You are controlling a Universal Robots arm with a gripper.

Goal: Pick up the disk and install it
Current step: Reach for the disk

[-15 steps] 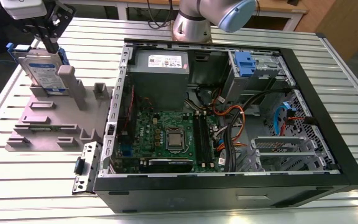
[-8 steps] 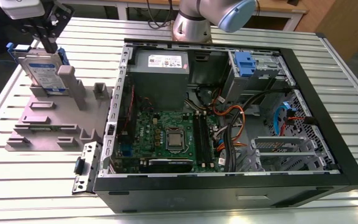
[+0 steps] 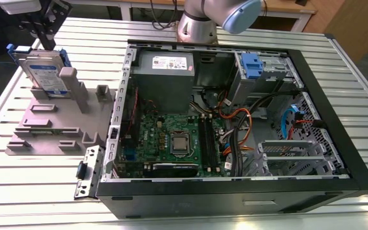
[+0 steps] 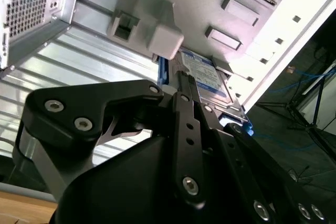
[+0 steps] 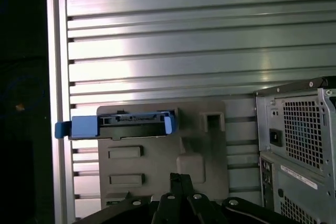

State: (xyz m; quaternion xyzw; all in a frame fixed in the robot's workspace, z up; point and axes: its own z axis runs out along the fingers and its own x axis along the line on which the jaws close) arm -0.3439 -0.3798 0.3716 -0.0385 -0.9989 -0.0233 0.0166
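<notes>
1. The disk (image 3: 43, 72) stands on edge in a slot of a grey fixture (image 3: 50, 127) at the upper left of the exterior view. Its white-and-blue label faces the camera and its blue carrier frames it.
2. The gripper (image 3: 44, 40) hangs close above the disk's top edge, in the upper left corner of the exterior view. The jaws look closed against each other and grip nothing. I cannot tell whether they touch the disk.
3. In the first wrist view the disk (image 5: 118, 124) shows edge-on across the fixture, with one blue tab reaching past the fixture toward the table's edge.
4. A grey post (image 3: 67, 79) of the fixture rises right against the disk on the side nearest the computer case. In the second wrist view it is the pale block (image 4: 165, 40) beside the label.
5. The open computer case (image 3: 235, 196) lies on the slatted metal table (image 3: 37, 191), just beside the fixture on the exterior view's right.
6. Inside the case are a grey power-supply box (image 3: 165, 76), a green motherboard (image 3: 171, 139), a tangle of orange and black cables (image 3: 241, 120) and a blue carrier (image 3: 251, 64) in the upper right bay.
7. The arm's base (image 3: 200, 24) stands behind the case at top centre.
</notes>
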